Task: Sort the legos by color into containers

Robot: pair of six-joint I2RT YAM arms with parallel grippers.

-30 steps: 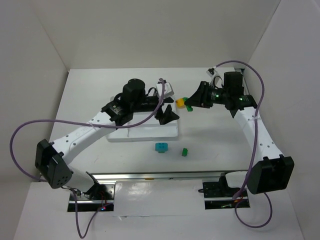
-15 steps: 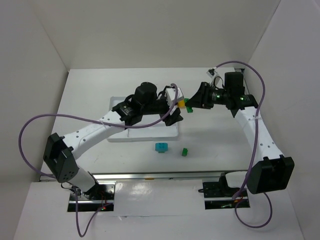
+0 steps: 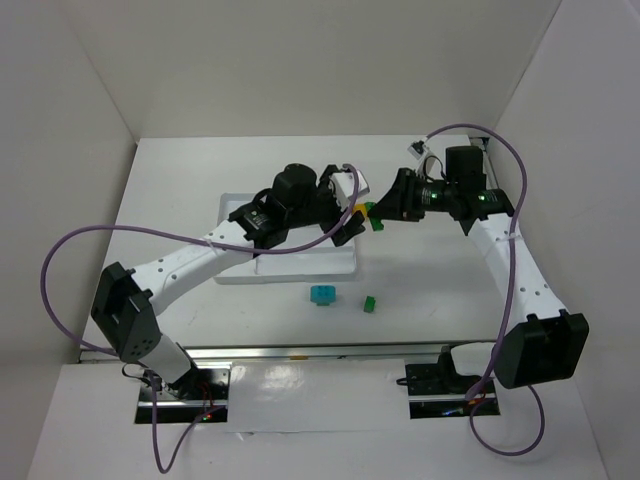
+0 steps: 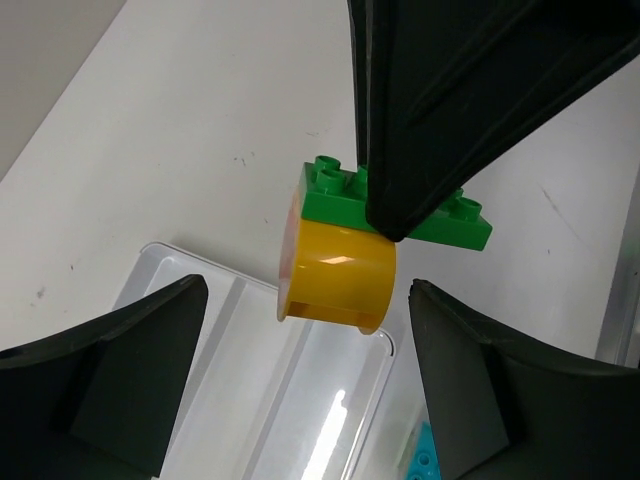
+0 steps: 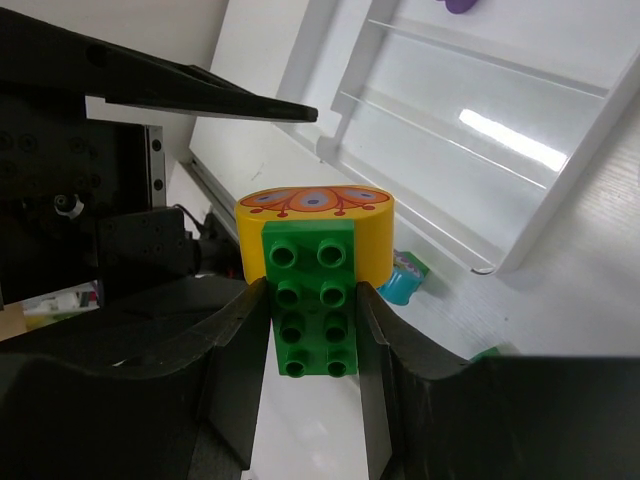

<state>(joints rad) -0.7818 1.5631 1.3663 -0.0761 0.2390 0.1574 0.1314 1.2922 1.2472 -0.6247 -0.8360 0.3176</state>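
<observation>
White walls close round a white desk (image 3: 450,290) where two robot arms meet over the far right corner of a shallow divided tray (image 3: 290,265). The right fingers (image 5: 235,350) pinch a green brick (image 5: 310,300) by its long sides, lifted clear of the desk. Its long axis runs crosswise to those fingers, and a yellow block (image 5: 315,215) with a printed top is joined to its underside. The left fingers (image 4: 110,370) are spread wide and hold nothing. Seen from the left wrist, the yellow block sits ahead of them and between them, touching neither, with the green brick behind it.

That makes the left arm the nearer free one. Judging by the pose, the likely next step is for it to close on the block's rounded sides and pull straight away from the brick's underside while the right arm grips the green.

Count on view: one yellow block, one cyan brick (image 3: 322,295), one purple piece, one tray, and three green bricks, the held one, a loose green brick (image 3: 369,303) and one joined to the cyan brick. The cyan brick and the loose green brick lie near each other on the desk, just in front of the tray on the side of the arm bases. A purple piece shows in the tray.
</observation>
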